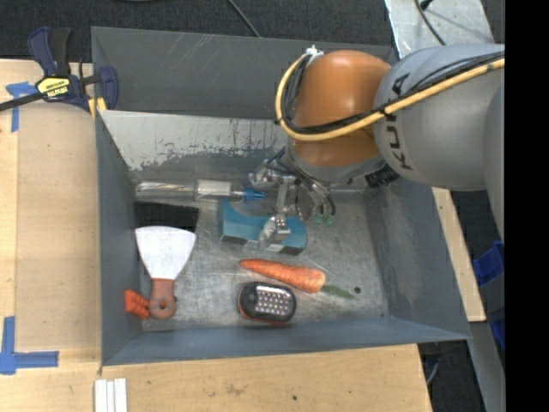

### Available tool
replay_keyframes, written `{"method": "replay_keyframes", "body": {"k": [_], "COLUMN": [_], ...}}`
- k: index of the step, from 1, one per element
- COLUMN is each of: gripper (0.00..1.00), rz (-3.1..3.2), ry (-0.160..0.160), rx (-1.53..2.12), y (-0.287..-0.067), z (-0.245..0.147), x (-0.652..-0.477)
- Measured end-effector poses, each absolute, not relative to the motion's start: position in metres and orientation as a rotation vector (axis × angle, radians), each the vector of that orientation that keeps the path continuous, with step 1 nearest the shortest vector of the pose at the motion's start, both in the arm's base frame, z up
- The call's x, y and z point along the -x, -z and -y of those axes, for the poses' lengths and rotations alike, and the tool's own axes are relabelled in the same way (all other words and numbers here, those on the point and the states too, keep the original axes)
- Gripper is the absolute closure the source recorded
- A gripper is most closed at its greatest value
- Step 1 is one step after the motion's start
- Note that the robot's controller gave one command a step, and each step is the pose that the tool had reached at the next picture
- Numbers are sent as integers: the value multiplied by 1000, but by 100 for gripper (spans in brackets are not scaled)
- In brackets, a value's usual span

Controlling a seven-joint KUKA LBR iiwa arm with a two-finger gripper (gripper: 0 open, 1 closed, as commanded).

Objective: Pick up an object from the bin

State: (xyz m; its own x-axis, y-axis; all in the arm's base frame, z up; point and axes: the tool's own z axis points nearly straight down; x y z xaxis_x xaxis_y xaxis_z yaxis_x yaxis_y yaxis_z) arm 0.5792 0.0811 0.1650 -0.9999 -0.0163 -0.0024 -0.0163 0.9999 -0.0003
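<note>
At the bin's [115, 230] left lay a white scraper [164, 254] with a reddish handle. In the middle sat a blue block [244, 227], its long axis running left to right. The gripper [281, 226] stood over its right end, whether open or closed I could not tell. A carrot [284, 275] lay just in front

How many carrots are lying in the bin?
1. The carrot lies near the front wall, between the blue block under the claw and the black oval gadget. The arm may hide others.
</note>
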Motion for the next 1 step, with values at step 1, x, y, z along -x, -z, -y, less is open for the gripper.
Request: {"method": "replay_keyframes", "body": {"k": [1], "gripper": [0], "rz": [-3138], "ry": [-1], "rx": [87], "y": [-161], "z": [-89], "x": [-574]}}
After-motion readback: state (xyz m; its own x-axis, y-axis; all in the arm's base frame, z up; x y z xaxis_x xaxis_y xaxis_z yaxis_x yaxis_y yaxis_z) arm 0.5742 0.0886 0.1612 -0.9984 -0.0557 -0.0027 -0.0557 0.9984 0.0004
